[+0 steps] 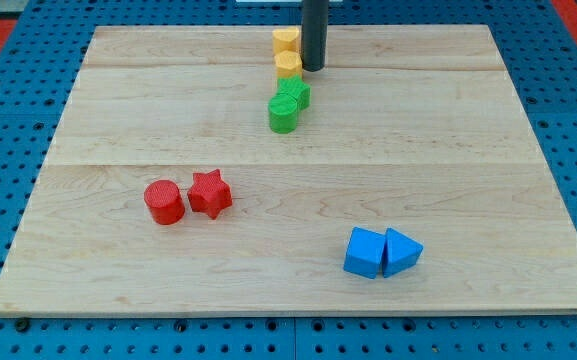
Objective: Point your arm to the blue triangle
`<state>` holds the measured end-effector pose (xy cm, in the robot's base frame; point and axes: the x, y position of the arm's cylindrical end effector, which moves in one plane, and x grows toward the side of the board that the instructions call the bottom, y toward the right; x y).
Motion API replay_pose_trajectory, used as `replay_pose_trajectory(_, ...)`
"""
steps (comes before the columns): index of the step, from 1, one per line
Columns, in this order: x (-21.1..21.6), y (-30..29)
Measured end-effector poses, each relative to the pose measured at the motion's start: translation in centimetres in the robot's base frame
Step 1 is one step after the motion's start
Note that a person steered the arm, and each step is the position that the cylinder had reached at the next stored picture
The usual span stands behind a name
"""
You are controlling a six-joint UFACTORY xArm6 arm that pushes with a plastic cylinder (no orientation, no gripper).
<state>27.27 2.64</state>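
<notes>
There is no claw on this rig for you to release or clench; your arm ends in a dark rod, and my tip [313, 69] grips nothing, resting at the view's top just beside the lower yellow block [288, 66].

Nearest the view's bottom lies your target: the blue triangle [402, 251], touching the blue cube [365, 252] on its left side, both near the bottom edge of the wooden board [488, 150]; further up and toward the view's left sit the red cylinder [164, 202] and red star [209, 193], just beside each other; beyond them the green cylinder [283, 114] and a second green block [294, 94], then the upper yellow block [286, 41].

To do this well, I judge you should draw the tip down and to the view's right, passing right of the green pair; approach the triangle from its free right side, so you do not nudge the cube.

The rod's upper part is cut off by the frame; the yellow shapes are hard to make out.
</notes>
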Motion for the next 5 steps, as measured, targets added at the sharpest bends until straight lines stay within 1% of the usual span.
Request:
replay_pose_trajectory(1,0.0,2.4)
replay_pose_trajectory(2,8.0,10.3)
replay_pose_trajectory(3,18.7,18.6)
replay_pose_trajectory(4,30.9,21.1)
replay_pose_trajectory(5,33.3,12.8)
